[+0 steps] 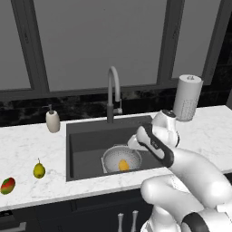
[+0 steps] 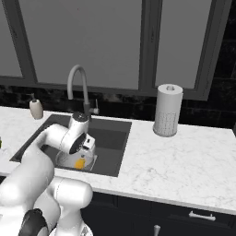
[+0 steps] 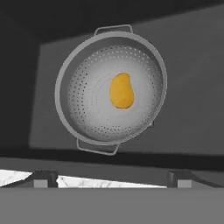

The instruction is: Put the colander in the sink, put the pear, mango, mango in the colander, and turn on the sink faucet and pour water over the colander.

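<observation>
The silvery perforated colander rests on the bottom of the dark sink, and the orange-yellow mango lies in its middle. My gripper hangs above them, open wide and holding nothing. Seen from the left base view, the hand hovers over the colander near the sink's middle. On the left counter lie the yellow-green pear and, nearer the edge, the red and green mango. The grey gooseneck faucet stands behind the sink, and no water runs from it.
A white soap pump bottle stands at the sink's back left corner. On the counter to the right of the sink is a paper towel roll. Dark windows run along the back wall.
</observation>
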